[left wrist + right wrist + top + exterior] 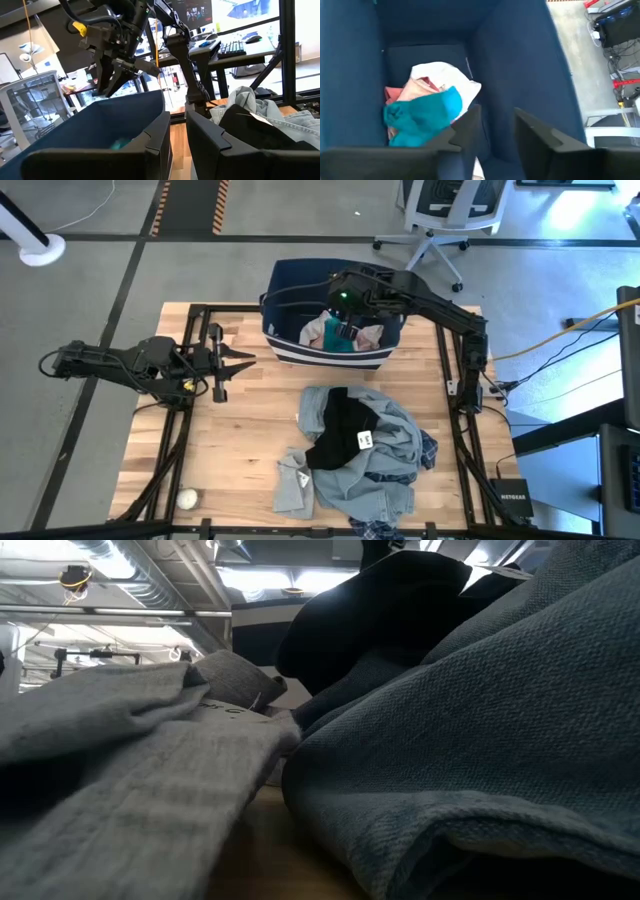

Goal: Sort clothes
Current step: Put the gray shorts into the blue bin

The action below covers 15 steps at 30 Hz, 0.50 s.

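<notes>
High view shows the right gripper (345,330) hanging over the navy bin (300,352) at the table's far edge, fingers parted with nothing between them. Under it a teal garment (422,114) lies on top of a white garment (445,75) and a pink garment (402,92) in the bin's bottom, so my judgement is that this arm sits there because the bin is where sorted pieces go, and the teal one reads as just dropped.

Unsorted clothes wait in a heap near the table's front edge, towards its right side: a black garment (345,430) draped over grey-blue denim (395,450), with a light grey garment (293,480) just beside them, nearer the middle of that edge. A white label (365,440) shows on the black piece; its writing is too small to read.

At the left edge the left gripper (240,362) waits above the table, fingers spread and empty, pointed towards the bin. A small white ball (187,498) rests in the front left corner.
</notes>
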Each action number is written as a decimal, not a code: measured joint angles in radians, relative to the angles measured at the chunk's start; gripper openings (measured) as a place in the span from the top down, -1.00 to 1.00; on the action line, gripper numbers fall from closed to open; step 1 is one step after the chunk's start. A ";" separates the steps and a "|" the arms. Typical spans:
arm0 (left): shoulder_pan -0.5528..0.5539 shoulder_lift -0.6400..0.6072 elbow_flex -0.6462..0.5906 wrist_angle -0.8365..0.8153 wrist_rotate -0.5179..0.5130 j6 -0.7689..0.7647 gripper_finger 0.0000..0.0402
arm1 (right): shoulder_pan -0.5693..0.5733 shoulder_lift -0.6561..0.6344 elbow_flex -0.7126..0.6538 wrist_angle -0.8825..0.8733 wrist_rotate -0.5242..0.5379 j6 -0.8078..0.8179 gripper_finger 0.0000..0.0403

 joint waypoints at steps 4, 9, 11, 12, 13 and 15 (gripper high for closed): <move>0.000 0.000 0.000 0.000 0.000 0.002 0.71 | 0.000 0.000 0.000 -0.002 -0.012 -0.001 0.13; 0.000 0.000 0.000 0.000 0.000 0.000 0.71 | 0.003 0.000 0.000 -0.002 -0.164 -0.002 0.03; 0.000 0.000 0.000 -0.003 0.000 0.000 0.71 | 0.020 0.000 0.000 -0.003 -0.184 -0.005 0.04; 0.000 0.000 0.000 -0.005 0.000 0.000 0.71 | 0.033 0.000 0.000 -0.002 -0.184 -0.014 0.04; 0.000 0.000 0.000 -0.008 0.000 0.000 0.71 | 0.048 0.000 0.000 -0.002 -0.184 -0.028 0.04; 0.000 0.000 0.000 -0.009 0.000 0.001 0.71 | 0.080 0.000 0.000 -0.002 -0.178 -0.042 0.04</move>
